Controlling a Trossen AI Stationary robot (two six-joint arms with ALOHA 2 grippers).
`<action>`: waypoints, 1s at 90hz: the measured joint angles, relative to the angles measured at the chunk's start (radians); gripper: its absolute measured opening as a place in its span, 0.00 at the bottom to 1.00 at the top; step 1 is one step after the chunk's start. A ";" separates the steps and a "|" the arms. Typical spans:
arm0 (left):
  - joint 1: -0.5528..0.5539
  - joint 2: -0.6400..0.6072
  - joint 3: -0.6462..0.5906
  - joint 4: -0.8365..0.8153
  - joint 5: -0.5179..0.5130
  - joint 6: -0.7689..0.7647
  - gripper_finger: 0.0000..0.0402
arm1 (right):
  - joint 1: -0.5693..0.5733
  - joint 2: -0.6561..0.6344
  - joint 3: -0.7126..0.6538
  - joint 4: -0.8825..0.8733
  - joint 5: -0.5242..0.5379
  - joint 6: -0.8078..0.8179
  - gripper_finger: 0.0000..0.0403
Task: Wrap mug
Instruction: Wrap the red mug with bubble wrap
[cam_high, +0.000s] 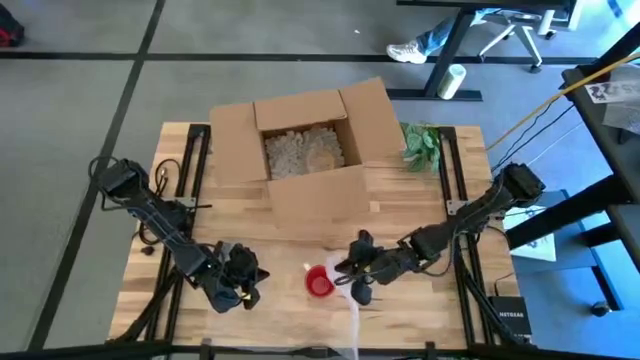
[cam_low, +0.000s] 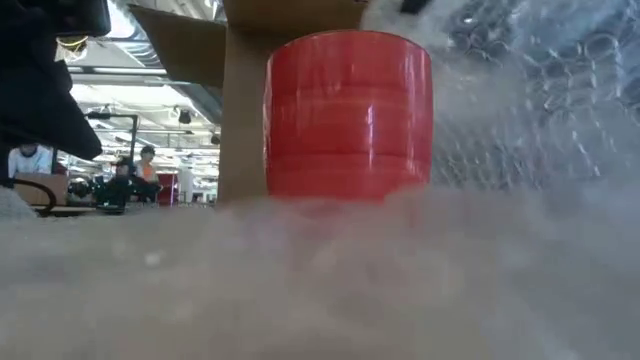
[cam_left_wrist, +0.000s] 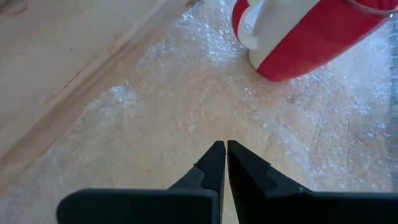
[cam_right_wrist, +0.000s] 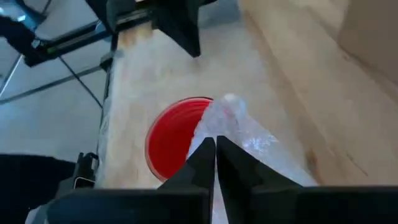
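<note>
The counter (cam_high: 400, 190) carries an open box (cam_high: 300, 150) at its far edge. Near the front edge, bubble wrap (cam_left_wrist: 186, 106) lies under the red mug (cam_high: 319, 283). The right pincer (cam_right_wrist: 216, 144) is clamped on a wrap corner above the mug — it could slip free. The left pincer (cam_left_wrist: 225, 149) hangs nearby, fingers together on nothing.

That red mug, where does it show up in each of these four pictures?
High view: red mug low centre, on the table.
Low view: mug upper centre, upright.
Left wrist view: mug at the top right.
Right wrist view: mug centre, seen from above.
Shared landmark: bubble wrap under it.
</note>
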 joint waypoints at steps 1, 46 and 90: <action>0.000 0.000 0.000 0.000 0.000 0.000 0.00 | -0.002 0.008 0.007 0.006 -0.008 -0.004 0.00; -0.027 0.000 0.000 0.016 -0.019 -0.001 0.00 | -0.145 0.361 0.352 0.051 -0.292 -0.135 0.00; -0.042 0.000 0.000 0.016 -0.030 0.008 0.00 | -0.181 0.391 0.393 0.133 -0.446 -0.155 0.04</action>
